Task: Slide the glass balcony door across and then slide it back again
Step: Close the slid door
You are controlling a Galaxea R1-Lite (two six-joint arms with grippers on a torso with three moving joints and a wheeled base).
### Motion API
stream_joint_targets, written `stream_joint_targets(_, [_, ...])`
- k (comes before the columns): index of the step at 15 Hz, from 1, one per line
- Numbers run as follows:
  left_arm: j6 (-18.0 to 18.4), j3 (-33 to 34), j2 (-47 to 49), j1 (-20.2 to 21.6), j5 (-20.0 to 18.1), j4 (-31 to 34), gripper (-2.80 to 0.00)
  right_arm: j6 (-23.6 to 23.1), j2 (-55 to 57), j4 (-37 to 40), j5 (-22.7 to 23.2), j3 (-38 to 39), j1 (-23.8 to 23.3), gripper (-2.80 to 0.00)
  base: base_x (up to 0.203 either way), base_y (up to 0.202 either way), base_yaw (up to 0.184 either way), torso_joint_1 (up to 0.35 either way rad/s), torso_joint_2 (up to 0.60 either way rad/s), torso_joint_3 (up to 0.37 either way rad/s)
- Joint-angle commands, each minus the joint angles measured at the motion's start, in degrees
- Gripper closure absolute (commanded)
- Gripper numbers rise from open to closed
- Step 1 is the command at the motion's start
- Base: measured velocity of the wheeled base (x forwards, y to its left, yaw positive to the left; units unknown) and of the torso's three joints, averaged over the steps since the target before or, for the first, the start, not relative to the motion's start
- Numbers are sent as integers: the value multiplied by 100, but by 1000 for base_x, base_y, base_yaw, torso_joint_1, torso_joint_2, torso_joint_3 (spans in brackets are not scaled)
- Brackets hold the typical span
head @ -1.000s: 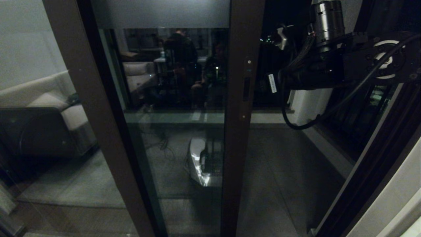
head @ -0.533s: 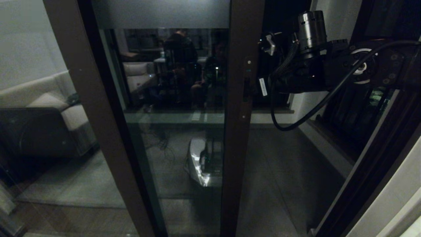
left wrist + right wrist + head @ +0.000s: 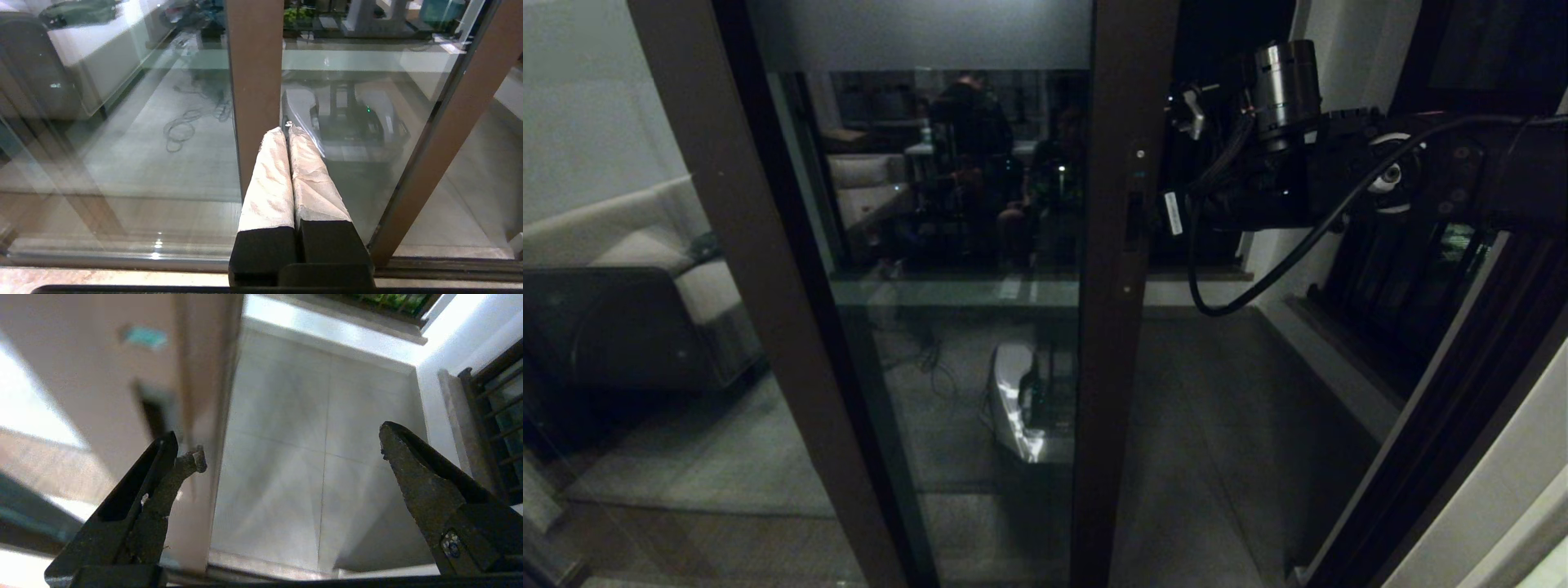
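Note:
The glass balcony door (image 3: 956, 245) stands left of an open gap, its dark brown stile (image 3: 1123, 343) running down the middle of the head view. The slim recessed handle (image 3: 1134, 220) sits on that stile. My right arm (image 3: 1282, 188) reaches in from the right at handle height. In the right wrist view my right gripper (image 3: 291, 449) is open, one finger (image 3: 163, 486) close beside the stile (image 3: 122, 375) and just below the handle recess (image 3: 153, 416); I cannot tell whether they touch. My left gripper (image 3: 287, 130) is shut and empty, low down in front of the glass.
A fixed pane reflecting a sofa (image 3: 621, 286) fills the left behind a slanted brown post (image 3: 760, 286). Through the gap lies the tiled balcony floor (image 3: 1217, 425). A black-barred window (image 3: 1405, 278) and the door jamb (image 3: 1445, 457) close the right side. The bottom track (image 3: 449, 265) runs below.
My right arm has swung left and a little down, bringing its gripper up to the door's stile. The door itself has not visibly moved.

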State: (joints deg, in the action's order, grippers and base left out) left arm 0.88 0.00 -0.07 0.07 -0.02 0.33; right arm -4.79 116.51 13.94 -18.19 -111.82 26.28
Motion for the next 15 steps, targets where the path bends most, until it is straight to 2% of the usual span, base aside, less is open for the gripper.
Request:
stream_joint_targets(1, [0, 9, -1, 1, 2, 2, 0, -13, 149, -102, -54, -11, -44, -280, 0, 0, 0, 0, 0, 0])
stream_joint_targets(15, [0, 9, -1, 1, 2, 2, 0, -119, 188, -137, -124, -6, -370, -280, 0, 0, 0, 0, 0, 0])
